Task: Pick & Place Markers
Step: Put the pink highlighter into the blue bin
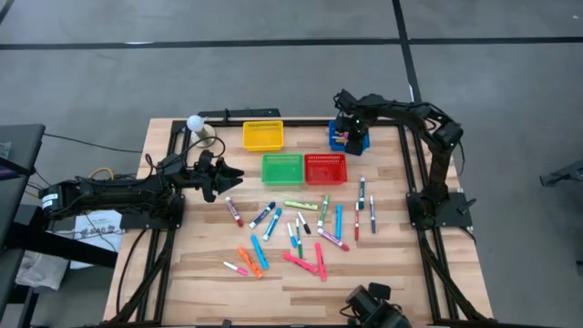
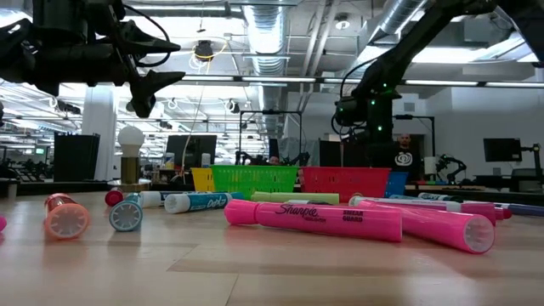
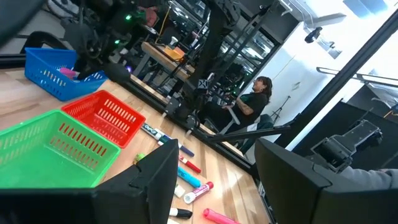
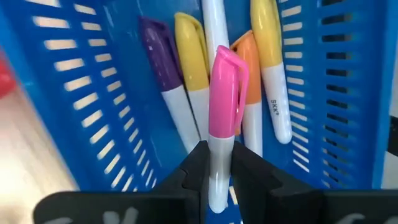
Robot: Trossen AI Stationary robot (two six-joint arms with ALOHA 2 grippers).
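Many coloured markers (image 1: pixel 296 232) lie scattered flat on the wooden table, near of the baskets. My right gripper (image 1: pixel 344 135) hangs over the blue basket (image 1: pixel 357 142) at the far right and is shut on a pink-capped white marker (image 4: pixel 219 118). Inside that basket (image 4: pixel 112 93) lie purple-, yellow- and orange-capped markers (image 4: pixel 186 81). My left gripper (image 1: pixel 228 179) is open and held above the table, left of the green basket (image 1: pixel 282 169), touching nothing; its fingers (image 3: pixel 155 180) frame markers on the table. My right gripper pinches the pink-capped marker by its white barrel (image 4: pixel 217 163), just behind the cap, between its two fingers. The marker runs along the fingers, with the pink cap (image 4: pixel 227 87) pointing away from them, down into the blue basket. Whether the cap touches the markers below, I cannot tell.
A yellow basket (image 1: pixel 262 135) sits at the far edge, and the red basket (image 1: pixel 325 169) stands right of the green one. A white bulb-like object (image 1: pixel 195 123) stands at the far left corner. In the low view, pink markers (image 2: pixel 314 219) lie closest. A person sits beyond the table (image 3: pixel 255 99).
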